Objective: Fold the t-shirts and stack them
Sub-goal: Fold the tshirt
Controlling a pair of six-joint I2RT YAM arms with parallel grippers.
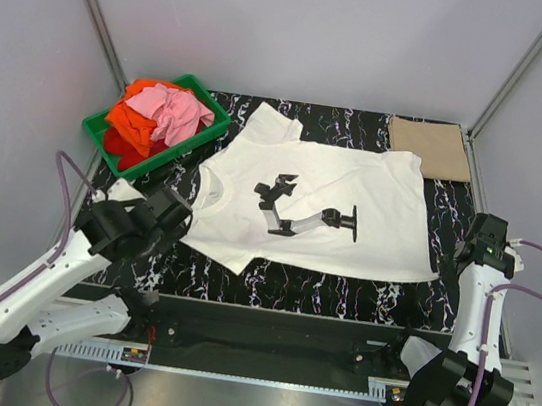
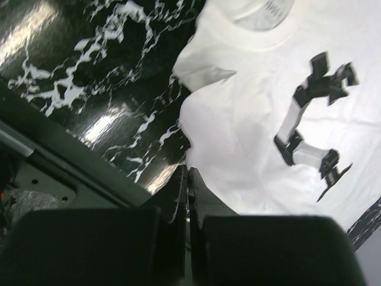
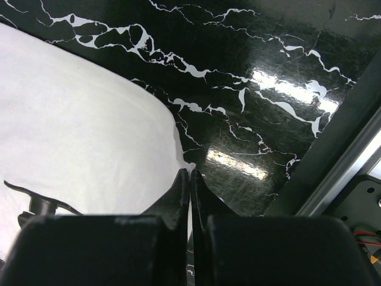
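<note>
Early on: tan t-shirt (image 1: 430,148) lies folded at far right corner of the surface (image 1: 339,293), white printed t-shirt (image 1: 354,189) is spread flat mid-surface, not yet folded, pink, orange and red tees (image 1: 163,112) wait heaped in the green crate (image 1: 93,125), and left claw (image 2: 187,179) and right claw (image 3: 190,176) are pinched shut, apparently empty, at the white shirt's edges.

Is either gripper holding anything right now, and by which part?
Nothing seems held. The left gripper and right gripper are both shut with no cloth pinched, tips at the edge of the flat white cloth t-shirt with black print.

Open table (image 1: 319,293) strip nearside; crate (image 1: 92,125) far-left
</note>
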